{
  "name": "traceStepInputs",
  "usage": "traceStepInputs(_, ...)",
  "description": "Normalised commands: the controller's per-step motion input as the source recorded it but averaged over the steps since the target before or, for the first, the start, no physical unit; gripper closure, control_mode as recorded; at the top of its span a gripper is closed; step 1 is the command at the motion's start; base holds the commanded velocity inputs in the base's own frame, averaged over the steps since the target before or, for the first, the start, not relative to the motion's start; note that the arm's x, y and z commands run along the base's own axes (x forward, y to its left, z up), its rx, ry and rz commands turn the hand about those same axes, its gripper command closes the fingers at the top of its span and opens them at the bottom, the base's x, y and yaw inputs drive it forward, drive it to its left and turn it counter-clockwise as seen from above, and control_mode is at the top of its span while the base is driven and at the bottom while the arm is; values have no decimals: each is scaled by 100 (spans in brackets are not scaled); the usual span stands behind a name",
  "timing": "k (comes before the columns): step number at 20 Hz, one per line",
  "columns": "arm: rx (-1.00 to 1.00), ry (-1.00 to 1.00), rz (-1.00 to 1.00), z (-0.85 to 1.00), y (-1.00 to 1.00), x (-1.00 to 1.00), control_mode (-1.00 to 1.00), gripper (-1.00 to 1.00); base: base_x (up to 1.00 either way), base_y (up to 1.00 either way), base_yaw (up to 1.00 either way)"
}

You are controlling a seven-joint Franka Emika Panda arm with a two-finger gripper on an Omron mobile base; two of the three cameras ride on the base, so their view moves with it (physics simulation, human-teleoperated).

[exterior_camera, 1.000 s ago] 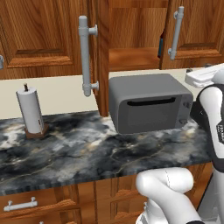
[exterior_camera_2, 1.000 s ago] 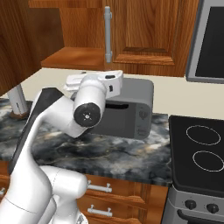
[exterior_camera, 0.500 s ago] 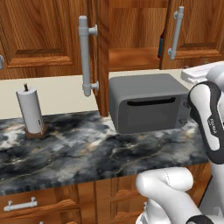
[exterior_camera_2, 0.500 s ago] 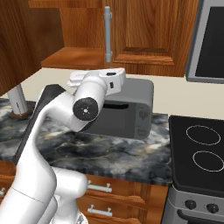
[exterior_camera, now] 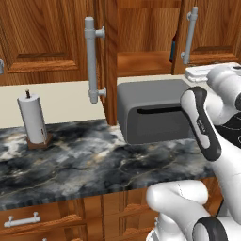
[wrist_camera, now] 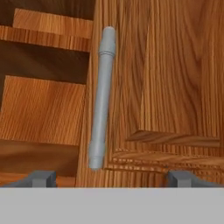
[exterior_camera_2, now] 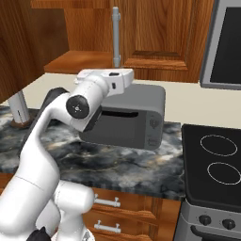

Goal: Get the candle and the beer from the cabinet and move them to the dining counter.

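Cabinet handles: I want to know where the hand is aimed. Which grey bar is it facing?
The handle on the closed right door, beside the open compartment; the gripper frames it, fingers spread.

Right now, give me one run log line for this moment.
stage: at cabinet | left door open | end effector open, facing right door handle | candle, beer: not yet held

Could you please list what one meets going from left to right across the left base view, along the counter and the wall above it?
Paper towel roll → grey handle of the open cabinet door → grey toaster oven → robot arm.
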Motion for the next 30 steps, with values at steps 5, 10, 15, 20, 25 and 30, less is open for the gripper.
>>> traceStepInputs(5,0,-14,3,14,0,16,-100,-100,0,0,0)
traceStepInputs(10,0,-15,7,10,0,22,-100,-100,0,0,0)
traceStepInputs(15,3,-3,3,1,0,32,-100,-100,0,0,0)
traceStepInputs(20,5,0,0,5,0,40,-100,-100,0,0,0)
traceStepInputs(25,4,0,0,9,0,33,-100,-100,0,0,0)
traceStepInputs(30,4,0,0,9,0,29,-100,-100,0,0,0)
